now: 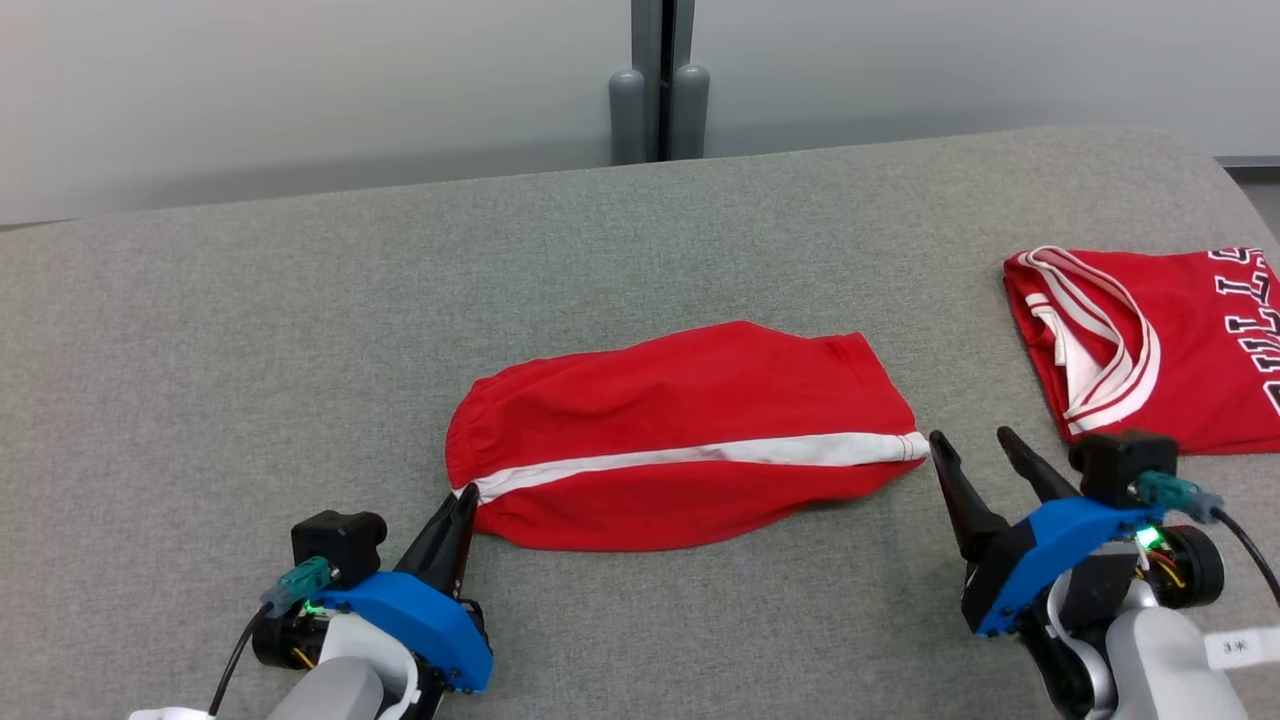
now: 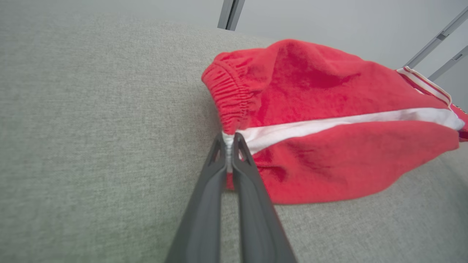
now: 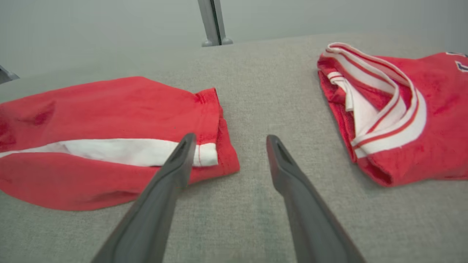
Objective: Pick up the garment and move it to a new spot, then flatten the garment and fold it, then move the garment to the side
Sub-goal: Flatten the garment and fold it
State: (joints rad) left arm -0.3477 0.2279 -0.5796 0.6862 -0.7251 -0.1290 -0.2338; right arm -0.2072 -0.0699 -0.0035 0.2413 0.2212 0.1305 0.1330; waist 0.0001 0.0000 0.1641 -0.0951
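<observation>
The garment (image 1: pixel 680 430) is a pair of red shorts with a white side stripe, lying folded lengthwise in the middle of the grey cloth-covered table (image 1: pixel 300 330). My left gripper (image 1: pixel 463 495) is shut on its left end. In the left wrist view the left gripper (image 2: pixel 228 137) pinches the elastic waistband of the garment (image 2: pixel 329 120) where the white stripe ends. My right gripper (image 1: pixel 970 435) stands open just off the hem at the right end. In the right wrist view the right gripper (image 3: pixel 230 138) has its left finger over the stripe end of the garment (image 3: pixel 91 113); nothing is between its fingers.
A folded red jersey (image 1: pixel 1150 340) with white trim and lettering lies at the table's right edge, close beyond my right gripper, and shows as the jersey (image 3: pixel 402 120) in the right wrist view. Two grey posts (image 1: pixel 660 110) stand behind the far edge.
</observation>
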